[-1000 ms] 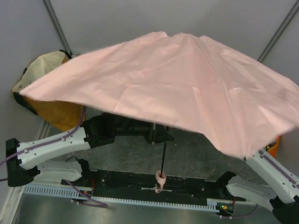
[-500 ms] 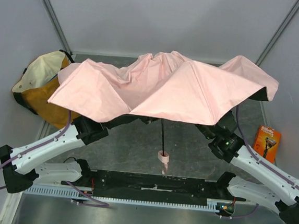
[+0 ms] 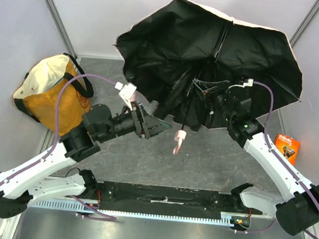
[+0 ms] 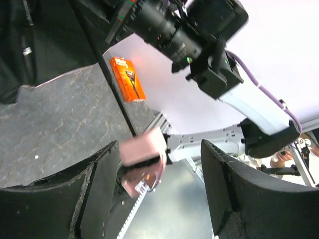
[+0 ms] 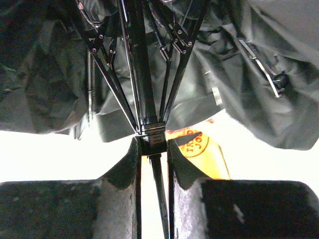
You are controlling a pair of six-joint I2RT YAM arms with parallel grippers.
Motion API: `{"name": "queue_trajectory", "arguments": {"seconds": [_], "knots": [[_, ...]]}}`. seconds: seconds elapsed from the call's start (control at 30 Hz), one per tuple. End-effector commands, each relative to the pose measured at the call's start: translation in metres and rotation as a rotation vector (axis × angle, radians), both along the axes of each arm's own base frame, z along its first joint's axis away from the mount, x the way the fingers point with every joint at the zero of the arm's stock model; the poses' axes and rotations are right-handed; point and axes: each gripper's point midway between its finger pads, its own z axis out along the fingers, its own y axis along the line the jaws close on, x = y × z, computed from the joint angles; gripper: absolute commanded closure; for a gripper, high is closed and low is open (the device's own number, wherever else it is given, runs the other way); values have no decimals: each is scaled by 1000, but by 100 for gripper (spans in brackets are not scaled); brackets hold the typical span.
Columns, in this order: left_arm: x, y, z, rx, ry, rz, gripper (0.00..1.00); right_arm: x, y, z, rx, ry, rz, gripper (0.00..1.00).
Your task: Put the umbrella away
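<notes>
Top external shows the umbrella point(image 3: 210, 51) open, tilted over the table's point(image 3: 144, 163) far edge. Its runner point(image 5: 151, 133) sits clamped in the right gripper point(image 5: 152, 143); the left gripper point(image 4: 159, 149) gapes wide, empty.

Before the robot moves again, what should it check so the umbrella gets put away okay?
1. The right tool is shut on the umbrella at its shaft: ok.
2. The left tool is open and grips nothing: ok.
3. The pink handle is close to the left tool: ok, it hangs just ahead.
4. The canopy is folded down: not ok, it is spread wide.
5. The tote bag has its mouth open: cannot tell.
</notes>
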Motion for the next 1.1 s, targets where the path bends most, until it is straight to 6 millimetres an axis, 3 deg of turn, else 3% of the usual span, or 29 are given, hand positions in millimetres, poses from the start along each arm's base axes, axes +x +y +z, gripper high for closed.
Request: {"name": "queue_trajectory", "arguments": {"seconds": [0.0,0.13,0.27,0.43,0.5,0.6,0.73,0.83,0.93,1.0,1.07], "knots": [[-15,26,-27,48,37,17,24,0,-7,39,81,-97,22,100],[-18,22,-31,2,76,-17,17,-7,2,58,121,-289,90,100],[-13,-4,-32,23,114,-86,12,-13,11,38,175,-278,148,100],[-9,-33,-34,14,144,-178,12,-16,5,18,228,-218,125,100],[-10,-43,-49,37,198,-219,19,-16,5,20,219,-225,122,100],[-14,-57,-56,-12,231,-286,36,-16,5,22,195,-227,122,100],[-14,-64,-69,-32,274,-305,45,-14,3,20,170,-223,107,100],[-12,-67,-66,-29,255,-308,70,-13,4,12,150,-197,109,100],[-3,-63,-62,-13,226,-254,98,-11,5,-15,102,-83,95,100],[5,-59,-60,-2,206,-197,98,-18,10,-40,72,26,93,100],[13,-53,-53,-9,183,-151,98,-38,32,-53,52,58,153,100]]}}
